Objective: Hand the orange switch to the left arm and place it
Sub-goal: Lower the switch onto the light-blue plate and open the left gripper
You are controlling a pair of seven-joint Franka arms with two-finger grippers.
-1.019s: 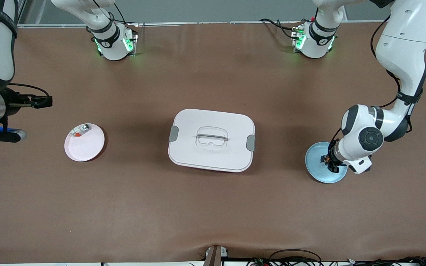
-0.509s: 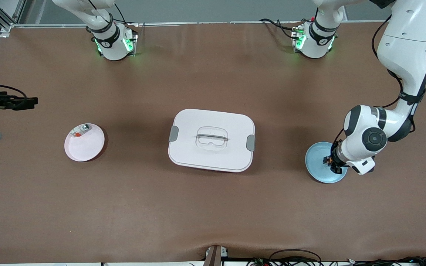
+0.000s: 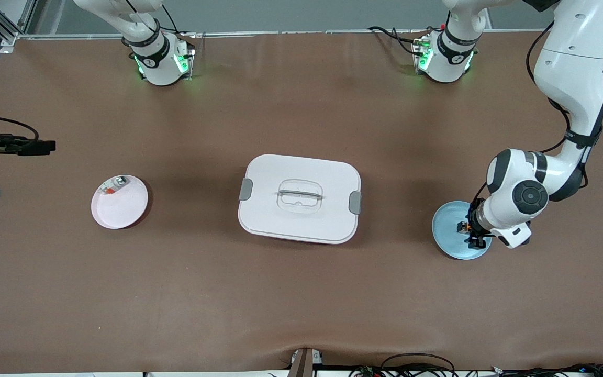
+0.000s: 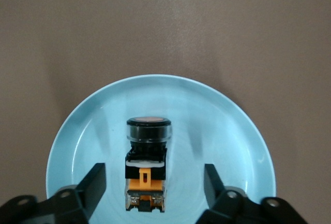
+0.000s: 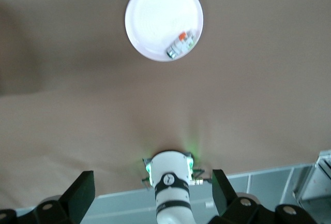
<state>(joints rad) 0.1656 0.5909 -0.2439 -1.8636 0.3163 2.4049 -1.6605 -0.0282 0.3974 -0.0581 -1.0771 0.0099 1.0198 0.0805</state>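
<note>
Left wrist view: left claw (image 4: 151, 182) apart, straddling orange switch (image 4: 147, 164) on blue plate (image 4: 227, 131), no contact | right claw (image 5: 150, 193) apart, empty.

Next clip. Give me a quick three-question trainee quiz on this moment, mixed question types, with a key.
1. True or false: the orange switch rests on the blue plate, between the open fingers of the left gripper.
2. Which thing sits between the two plates? A) a mug B) the box C) a drawer
3. Fill in: the small whitish-grey piece with a red mark lies on the ____ plate.

Key
1. True; neither finger touches the switch.
2. B.
3. Pink. The right gripper is open, held high over the right arm's end of the table.
</note>
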